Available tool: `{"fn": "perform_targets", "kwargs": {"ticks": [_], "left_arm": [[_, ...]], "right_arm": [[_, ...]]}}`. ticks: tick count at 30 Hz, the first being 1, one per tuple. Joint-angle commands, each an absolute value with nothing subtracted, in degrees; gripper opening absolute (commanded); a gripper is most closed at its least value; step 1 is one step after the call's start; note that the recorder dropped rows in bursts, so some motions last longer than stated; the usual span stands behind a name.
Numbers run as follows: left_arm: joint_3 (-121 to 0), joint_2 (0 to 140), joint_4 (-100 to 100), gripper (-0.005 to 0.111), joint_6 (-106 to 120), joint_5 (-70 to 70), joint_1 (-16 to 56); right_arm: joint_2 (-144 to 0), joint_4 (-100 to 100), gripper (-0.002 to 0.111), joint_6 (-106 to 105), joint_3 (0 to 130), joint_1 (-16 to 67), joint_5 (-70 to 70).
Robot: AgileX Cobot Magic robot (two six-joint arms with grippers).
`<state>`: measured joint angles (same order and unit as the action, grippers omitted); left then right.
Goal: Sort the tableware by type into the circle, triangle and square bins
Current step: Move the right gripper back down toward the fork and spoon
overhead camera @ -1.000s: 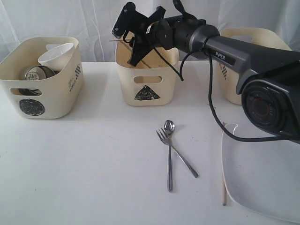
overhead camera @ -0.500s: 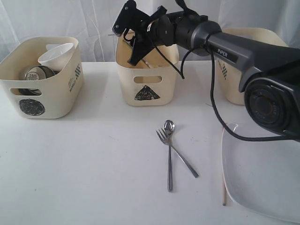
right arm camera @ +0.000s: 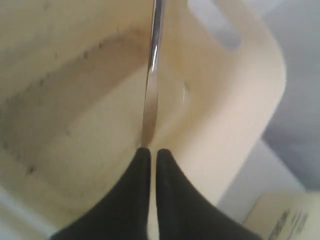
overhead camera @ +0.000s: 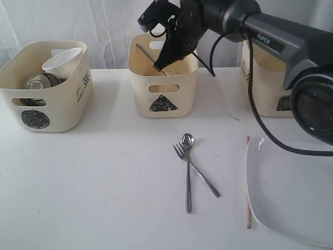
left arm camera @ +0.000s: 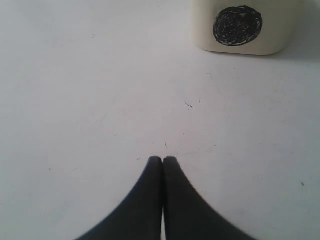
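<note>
White tabletop [overhead camera: 104,177], white curtain [overhead camera: 62,21] behind; L jaws clenched empty, R jaws clenched above triangle bin [overhead camera: 163,86]

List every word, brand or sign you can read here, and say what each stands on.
"PIPER": on the right arm.
"SUS": base of a steel mug in the circle bin; print beneath unreadable.
Black scribbled circle, triangle, square: fronts of the circle bin, triangle bin, square bin.
Side print on the circle bin: too small to read.
</note>
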<state>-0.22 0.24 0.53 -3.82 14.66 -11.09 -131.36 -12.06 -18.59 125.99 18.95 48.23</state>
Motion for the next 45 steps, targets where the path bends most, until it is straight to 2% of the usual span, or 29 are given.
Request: {"fn": "perform_targets", "kwargs": {"ticks": [1,6,10,16,21,25,33,40,45], "left_arm": [[0.0,0.0,0.5,0.0,-4.0,14.6,-10.7],[0.0,0.0,0.5,0.0,-4.0,14.6,-10.7],[0.0,0.0,0.5,0.0,-4.0,14.6,-10.7],[0.0,0.0,0.5,0.0,-4.0,14.6,-10.7],[0.0,0.0,0.5,0.0,-4.0,14.6,-10.7],[0.0,0.0,0.5,0.0,-4.0,14.6,-10.7],[0.0,0.0,0.5,0.0,-4.0,14.6,-10.7],[0.0,0.0,0.5,0.0,-4.0,14.6,-10.7],[0.0,0.0,0.5,0.0,-4.0,14.6,-10.7]], "right_arm": [[-128.0,-11.6,0.0,-12.6,125.6,18.7,65.4],[-123.1,1.8,0.0,-10.3,120.1,18.7,70.0],[-116.6,11.6,0.0,-10.3,108.5,20.7,70.0],[-109.9,9.9,0.0,-8.7,91.5,23.4,70.0],[-111.0,8.0,0.0,-8.6,81.3,23.4,69.5],[-113.8,12.1,0.008,-8.5,80.2,23.4,68.5],[-114.5,16.6,0.037,-8.5,80.7,23.4,63.8],[-115.8,14.1,0.039,-0.9,80.7,23.4,49.4],[-117.1,7.0,0.039,3.4,80.7,23.4,46.2]]}}
